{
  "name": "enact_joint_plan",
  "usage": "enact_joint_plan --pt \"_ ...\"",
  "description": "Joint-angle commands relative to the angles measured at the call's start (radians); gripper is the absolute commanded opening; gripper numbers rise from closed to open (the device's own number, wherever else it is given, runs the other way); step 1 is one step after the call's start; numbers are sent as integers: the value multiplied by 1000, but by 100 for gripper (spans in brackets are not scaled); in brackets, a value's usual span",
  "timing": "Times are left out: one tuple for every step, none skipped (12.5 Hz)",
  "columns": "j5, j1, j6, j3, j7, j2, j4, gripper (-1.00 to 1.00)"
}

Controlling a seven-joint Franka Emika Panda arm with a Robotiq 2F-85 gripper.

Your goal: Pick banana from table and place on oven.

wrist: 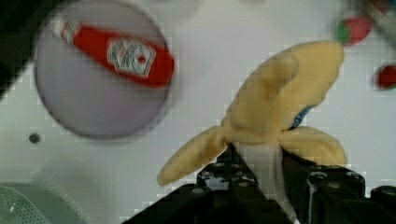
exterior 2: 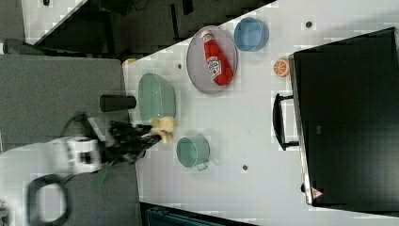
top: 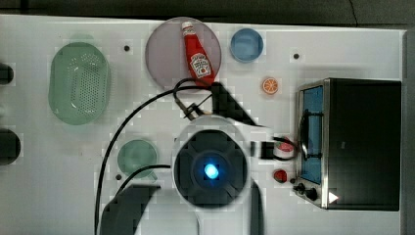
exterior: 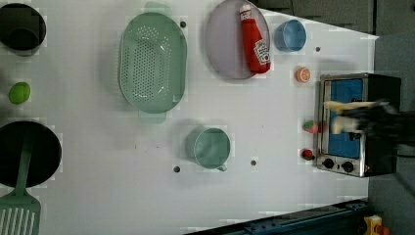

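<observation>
In the left view, your plate (exterior: 222, 44) with the ketchup bottle (exterior: 254, 39) sits upper centre; at right, your gripper (exterior: 359, 120) clamps the banana (exterior: 340, 113) over the oven (exterior: 377, 83) front, clear of the table (exterior: 98, 161).

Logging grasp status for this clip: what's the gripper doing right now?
Gripper: closed on the banana, held by its whitish flesh end and lifted clear of the table.
</observation>
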Motion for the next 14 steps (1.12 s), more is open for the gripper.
enact_joint_plan --pt "16 -1 -175 -84 11 38 127 -51" --pt "16 -2 -193 -116 -7 40 165 -51" --pt "14 -5 -199 -151 -58 46 190 -51" --pt "11 -7 -199 -190 -132 54 203 -51" --pt "10 -9 -199 -232 -211 65 210 -51" --pt "10 -10 -197 -274 -279 77 213 -51" --pt "10 -13 -196 -318 -338 94 213 -51" --pt "10 -16 -194 -363 -397 115 213 -51" --pt "10 -18 -176 -411 -468 141 213 -51" --pt "10 -19 -138 -458 -555 169 213 -51" --pt "10 -20 -88 -504 -644 199 213 -51" --pt "10 -20 -30 -545 -729 233 213 -51" --pt "10 -20 33 -583 -804 272 213 -51" --pt "10 -21 88 -614 -875 311 213 -51"
